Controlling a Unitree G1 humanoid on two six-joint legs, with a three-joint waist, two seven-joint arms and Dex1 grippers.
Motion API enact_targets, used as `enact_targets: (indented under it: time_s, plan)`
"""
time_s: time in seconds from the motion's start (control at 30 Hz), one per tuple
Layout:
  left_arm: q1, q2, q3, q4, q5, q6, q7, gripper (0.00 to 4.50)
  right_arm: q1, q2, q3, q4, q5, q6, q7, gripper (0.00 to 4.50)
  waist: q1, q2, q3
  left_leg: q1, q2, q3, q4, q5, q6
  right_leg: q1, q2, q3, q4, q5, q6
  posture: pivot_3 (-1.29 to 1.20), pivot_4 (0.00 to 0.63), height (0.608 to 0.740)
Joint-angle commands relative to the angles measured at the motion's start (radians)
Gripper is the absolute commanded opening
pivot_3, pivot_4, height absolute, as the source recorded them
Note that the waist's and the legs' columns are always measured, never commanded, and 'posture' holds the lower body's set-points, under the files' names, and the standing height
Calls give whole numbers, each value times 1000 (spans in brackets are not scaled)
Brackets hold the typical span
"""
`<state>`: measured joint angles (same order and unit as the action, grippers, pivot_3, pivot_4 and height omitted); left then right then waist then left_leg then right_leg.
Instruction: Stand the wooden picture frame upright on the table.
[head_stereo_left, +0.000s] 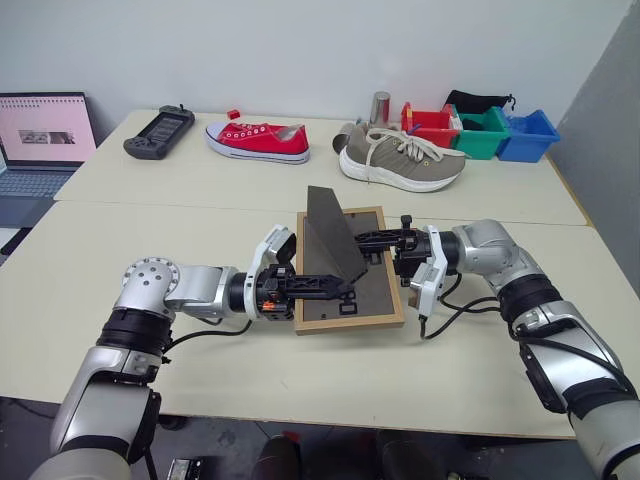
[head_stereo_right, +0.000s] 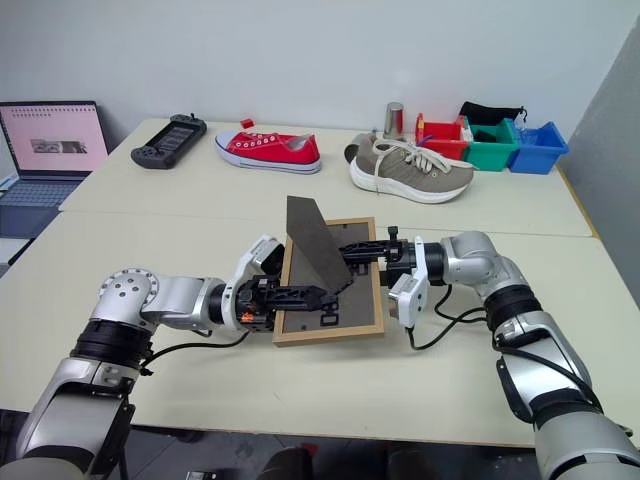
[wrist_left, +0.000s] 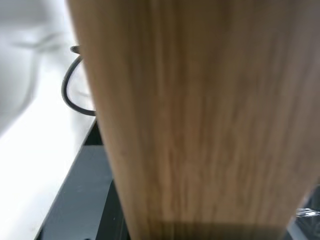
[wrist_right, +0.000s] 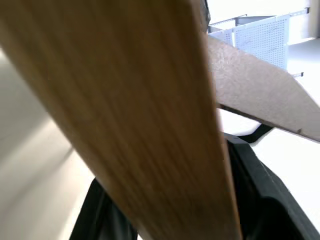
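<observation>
- The small light-wood picture frame (head_stereo_left: 350, 312) is held up off the bench with its dark grey back facing up, over the front middle of the big pale cream bench (head_stereo_left: 200, 180).
- Its dark grey stand flap (head_stereo_left: 330, 238) sticks up from the back like a little sail.
- The left gripper (head_stereo_left: 345, 290) reaches in level from the left, and one black finger sits over the back panel near the bottom of the flap and the other under the frame, with the frame's side between them. They look close together and pinch it.
- The right gripper (head_stereo_left: 362, 240) reaches in from the right, with its black fingers at the frame's far right part, by the flap. I cannot tell if they are spread or pinching.
- In the left wrist view the wood of the frame is right up close, and the right wrist view has the wood with the grey flap (wrist_right: 260, 95) past it.
- At the far side of the bench lie a red canvas shoe (head_stereo_left: 258, 141) and a grey-tan running shoe with white laces (head_stereo_left: 400, 160), well apart from the frame.
- A black game controller (head_stereo_left: 159, 132) lies at the far left.
- Red, green and blue plastic bins (head_stereo_left: 480, 133) stand at the far right, with a small metal can (head_stereo_left: 381, 107) beside them.
- An open laptop (head_stereo_left: 40, 140) stands off the left end of the bench.
</observation>
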<state>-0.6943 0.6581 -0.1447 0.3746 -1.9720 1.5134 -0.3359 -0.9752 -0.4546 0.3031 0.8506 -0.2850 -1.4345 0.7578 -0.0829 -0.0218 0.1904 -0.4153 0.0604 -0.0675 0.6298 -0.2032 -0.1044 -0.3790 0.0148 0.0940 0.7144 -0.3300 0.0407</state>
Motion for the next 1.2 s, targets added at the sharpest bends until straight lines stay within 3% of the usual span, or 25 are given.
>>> enact_targets:
  time_s: [0.03, 0.43, 0.73, 0.97, 1.07, 1.2]
  plan:
    - [-7, 4, 14, -59, 0, -5, 17, 1034, -38, -12, -3, -9, -20, 4, -61, 1647, 0, 0, 0, 0, 0, 0, 0, 0, 0, 0, 0, 0, 0, 0, 0, 0, 150, 740]
    - [-3, 10, 13, -73, 0, -26, 42, 1034, -48, -50, -20, -25, -138, -27, -193, 1541, 0, 0, 0, 0, 0, 0, 0, 0, 0, 0, 0, 0, 0, 0, 0, 0, 150, 740]
    - [17, 63, 40, -121, 8, -55, 64, 3059, -57, -69, -21, -20, -196, -5, -276, 1150, -2, 0, 0, 0, 0, 0, 0, 0, 0, 0, 0, 1, 0, 0, 0, 0, 150, 740]
    - [19, 196, 143, -171, 91, -23, -39, 4436, -38, -97, -12, -14, -168, 3, -309, 1140, -2, 0, 0, 0, -1, 0, 0, 0, 0, 0, 0, 1, 0, 0, 0, 0, 150, 740]
    - [62, 245, 191, -211, 171, -34, -81, 4500, -28, -110, 1, -10, -132, 16, -306, 1140, -3, 0, 0, 0, 0, 0, -1, 0, 0, 0, 0, 1, 0, 0, 0, 0, 150, 740]
    - [125, 321, 296, -357, 408, -182, -170, 4500, 34, -85, 33, -46, 139, 236, -151, 1139, -3, -1, 0, 0, 0, 0, -1, 0, 0, 0, 0, 1, 0, 0, 0, 0, 150, 740]
